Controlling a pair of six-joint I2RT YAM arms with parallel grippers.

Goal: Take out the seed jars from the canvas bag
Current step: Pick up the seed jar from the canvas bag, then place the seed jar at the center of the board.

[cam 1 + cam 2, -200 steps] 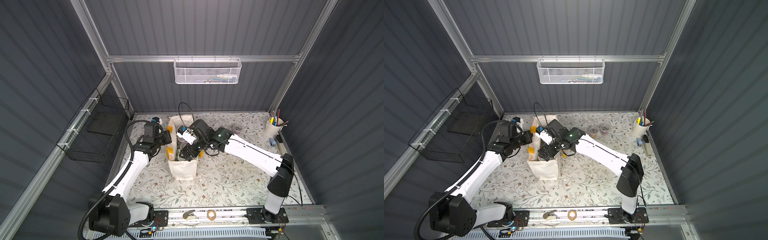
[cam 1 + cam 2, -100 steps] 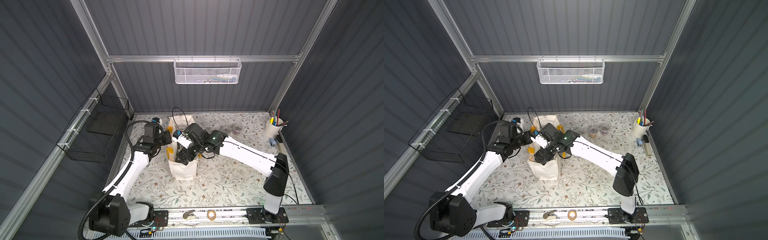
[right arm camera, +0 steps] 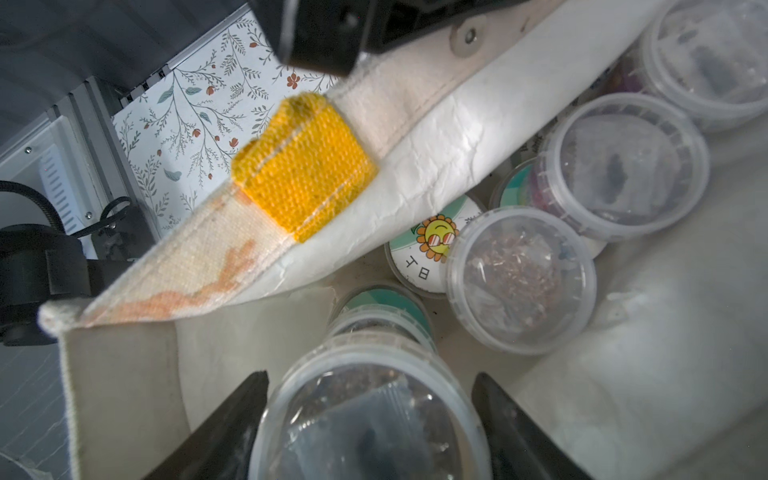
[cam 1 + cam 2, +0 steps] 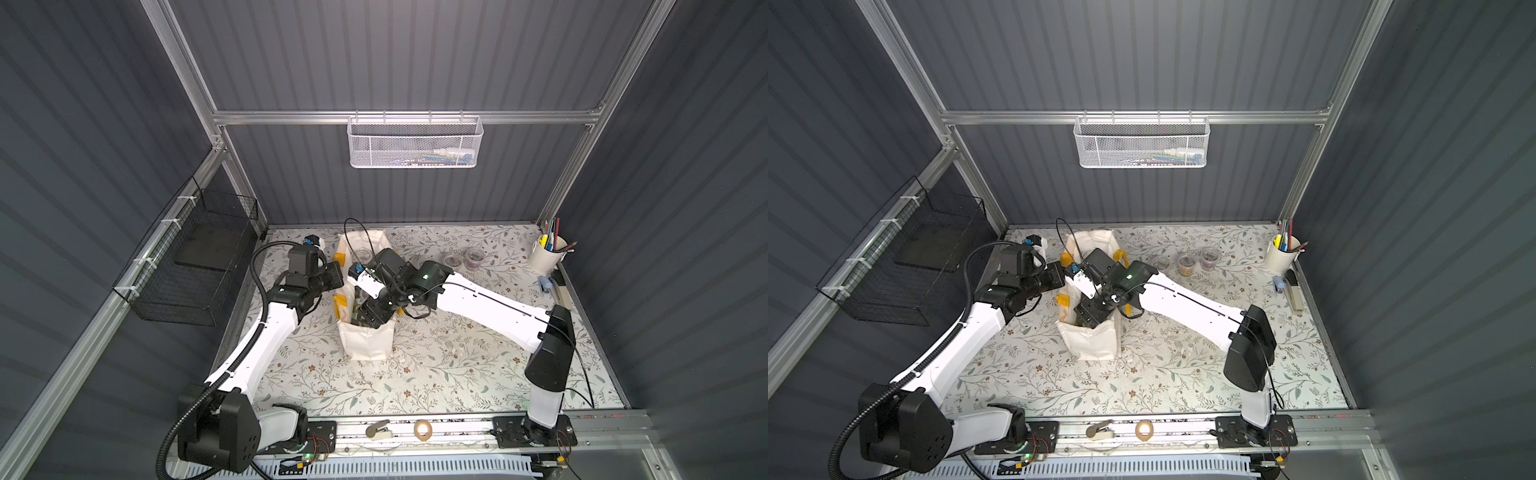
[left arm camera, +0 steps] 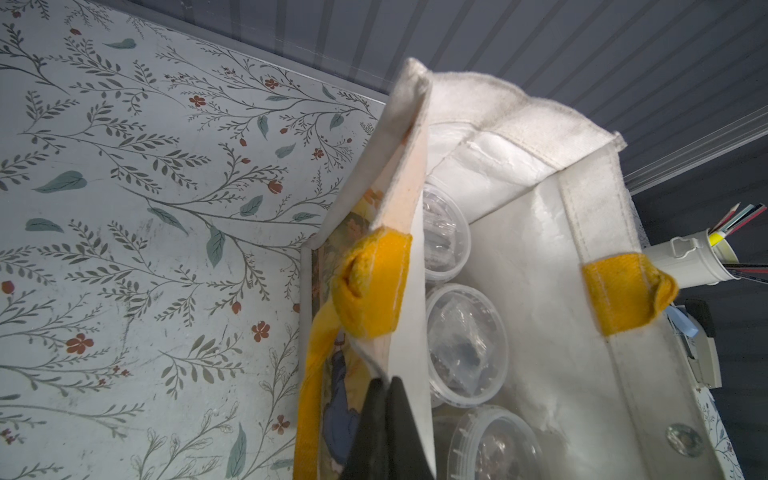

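The off-white canvas bag stands upright at mid-table with its mouth held wide. My left gripper is shut on the bag's side wall, beside a yellow handle patch. My right gripper reaches down inside the bag, its fingers against both sides of a small clear seed jar. That jar sits on a green-lidded jar. Several more seed jars lie in the bag, one with brown seeds and one with a sun-pictured lid. Three small jars stand on the table beyond the bag.
A white pen cup stands at the back right corner with small desk items beside it. A white mesh basket hangs on the back wall. A black wire basket hangs on the left wall. A tape roll lies on the front rail.
My right gripper has gone deeper into the bag and its jaws have narrowed onto the small jar. The left gripper has kept its hold on the bag wall.
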